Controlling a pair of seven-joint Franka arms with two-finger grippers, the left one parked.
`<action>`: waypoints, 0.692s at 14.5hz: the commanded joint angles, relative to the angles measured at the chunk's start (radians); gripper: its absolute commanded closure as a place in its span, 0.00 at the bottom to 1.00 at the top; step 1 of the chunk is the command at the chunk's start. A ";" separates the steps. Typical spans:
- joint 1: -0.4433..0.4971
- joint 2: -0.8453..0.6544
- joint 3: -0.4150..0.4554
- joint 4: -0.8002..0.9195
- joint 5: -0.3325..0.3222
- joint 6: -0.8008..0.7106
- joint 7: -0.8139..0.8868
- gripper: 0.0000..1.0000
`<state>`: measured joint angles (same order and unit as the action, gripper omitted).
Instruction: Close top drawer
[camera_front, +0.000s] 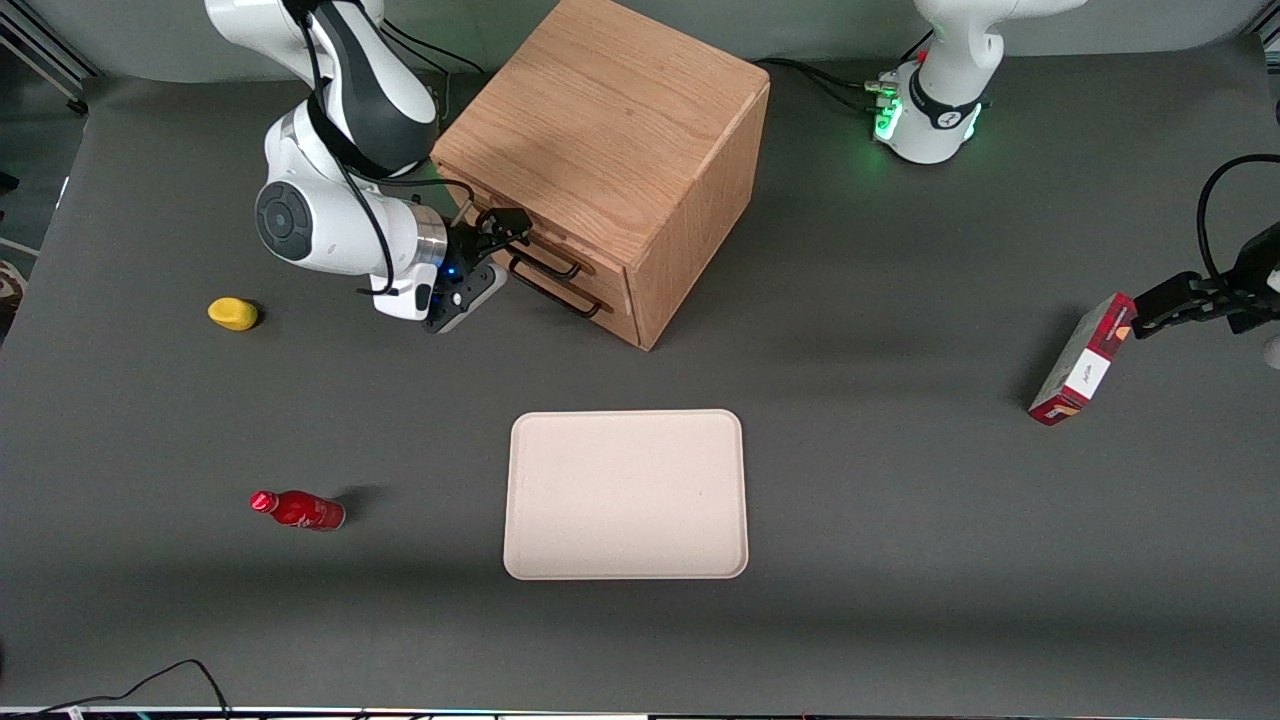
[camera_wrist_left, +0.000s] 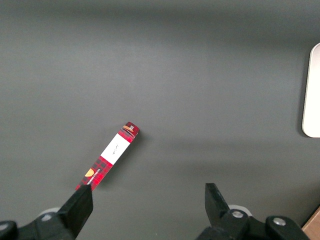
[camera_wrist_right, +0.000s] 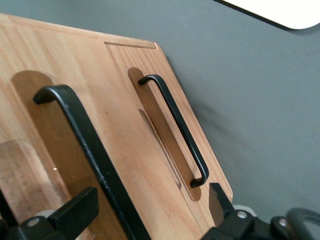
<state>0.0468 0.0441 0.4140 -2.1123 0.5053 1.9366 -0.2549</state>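
Grey tabletop to one side — gripper spread apart, straddling the top drawer's black handle, just before the cabinet.

My front camera looks steeply down on the whole worktop. My right wrist camera sits close against the cabinet front, past the gripper. My left wrist camera faces down, sharing the tray edge with the front view.
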 joint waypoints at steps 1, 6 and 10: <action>-0.013 -0.016 0.014 0.081 -0.083 -0.027 0.022 0.00; -0.042 -0.030 0.002 0.302 -0.255 -0.198 0.040 0.00; -0.057 -0.127 0.000 0.475 -0.404 -0.370 0.308 0.00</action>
<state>-0.0007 -0.0196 0.4097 -1.7102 0.1779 1.6496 -0.0794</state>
